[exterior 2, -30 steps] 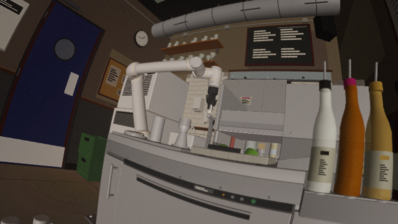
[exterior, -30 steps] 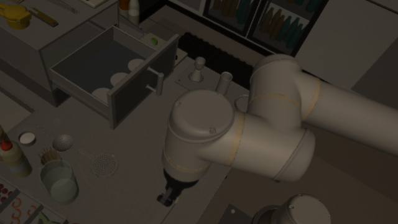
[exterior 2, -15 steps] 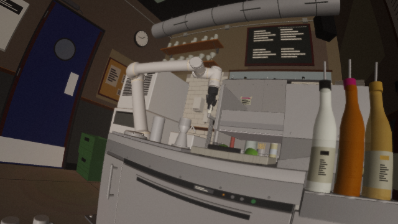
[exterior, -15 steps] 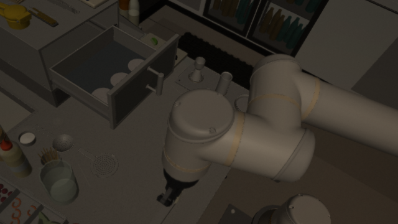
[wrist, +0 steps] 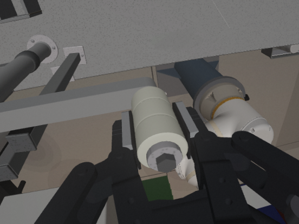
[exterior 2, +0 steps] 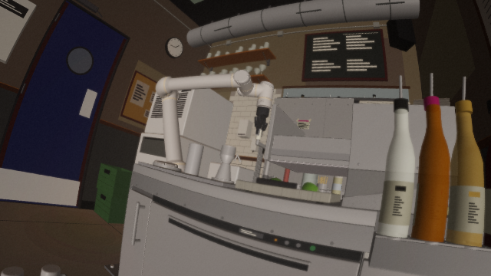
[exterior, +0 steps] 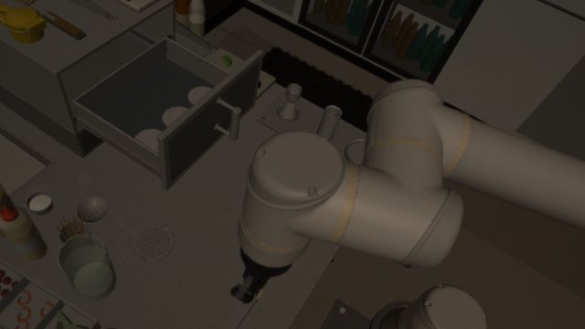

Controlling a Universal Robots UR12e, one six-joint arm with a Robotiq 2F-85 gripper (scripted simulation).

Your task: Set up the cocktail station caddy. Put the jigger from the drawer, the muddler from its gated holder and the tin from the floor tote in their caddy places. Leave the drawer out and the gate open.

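The muddler is hidden from the side cameras. In the wrist camera a pale cylindrical knob [wrist: 158, 127] with a hex bolt in its end sits between my gripper's [wrist: 159, 129] finger pads; it belongs to the gate bar [wrist: 73, 100] of the holder. My gripper [exterior: 249, 288] is at the counter's front edge, below the arm's wrist, closed on that knob. The drawer [exterior: 160, 109] stands pulled out. The jigger [exterior: 290, 103] stands upright in the caddy [exterior: 301, 123] behind the arm.
The counter's front edge [exterior: 292, 292] runs beside my gripper. A dark post [wrist: 24, 65] and a bar [wrist: 62, 75] stand to the left of the knob. A strainer [exterior: 153, 242], a glass [exterior: 87, 267] and bottles lie on the counter's left part.
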